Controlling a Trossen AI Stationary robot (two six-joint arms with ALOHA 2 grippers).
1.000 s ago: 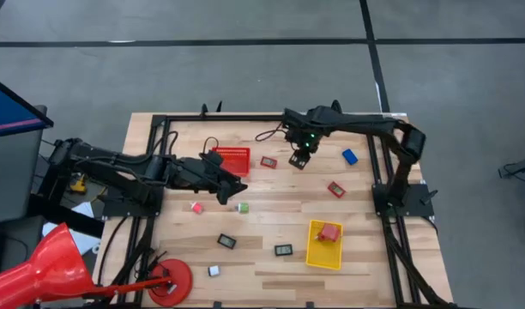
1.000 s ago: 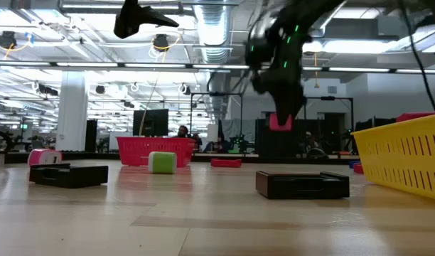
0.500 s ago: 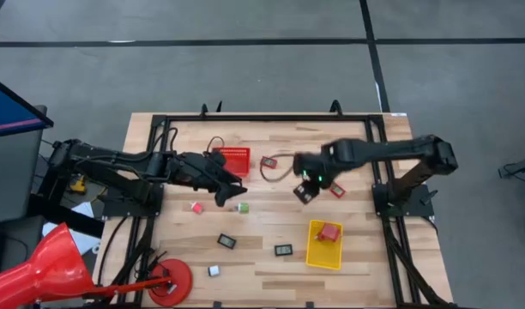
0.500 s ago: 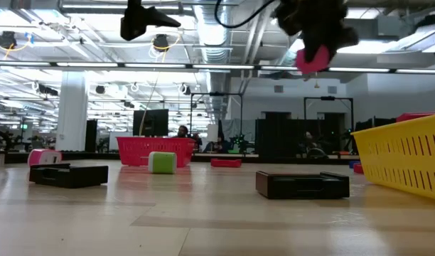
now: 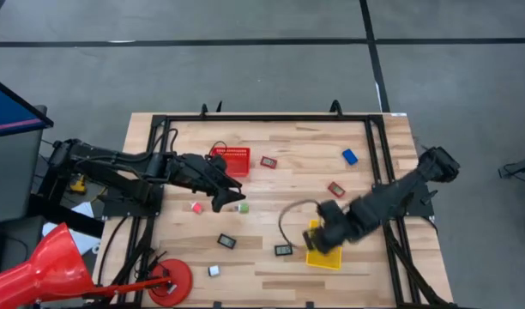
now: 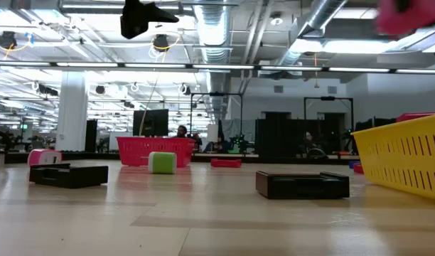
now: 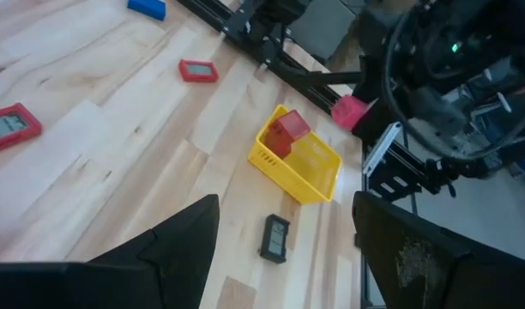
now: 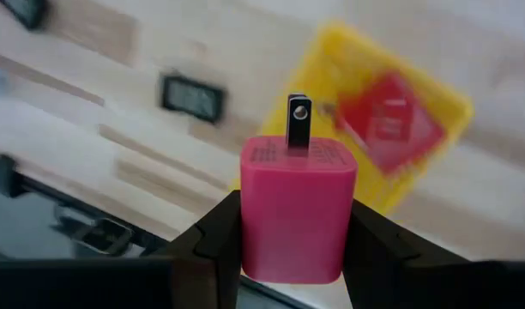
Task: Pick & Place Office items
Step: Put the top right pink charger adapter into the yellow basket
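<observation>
My right gripper [image 5: 325, 238] hangs over the yellow bin [image 5: 318, 260], shut on a pink block [image 8: 297, 215] with a metal prong. That block also shows high up in the low view [image 6: 409, 16]. A red block [image 8: 387, 120] lies inside the bin. My left gripper [image 5: 232, 196] is open above the table near the green block [image 5: 243, 207] and the red mesh basket [image 5: 232, 159]. Other small items lie flat on the wood: a pink block [image 5: 196, 207], a blue block [image 5: 349, 156], red rectangles [image 5: 268, 160] [image 5: 335, 189] and dark rectangles [image 5: 226, 242] [image 5: 283, 250]. My right gripper pinches the pink block between its two fingers [image 8: 215, 240], one on each opposite side face [image 8: 254, 223]. The fingers come from above, pointing down. The block is lifted clear over the yellow bin, and its prong [image 8: 298, 120] points away from the wrist.
A black frame rail [image 5: 378, 172] runs along the table's right side beside the bin. A red funnel and a red disc [image 5: 171, 279] sit at the near left corner. Bare wood [image 5: 271, 206] lies between the two arms.
My right arm has swung from the far side of the table toward the near edge, carrying the pink block, and now stands over the yellow bin. In the low view the block has risen and moved right. The left arm has kept almost still.
</observation>
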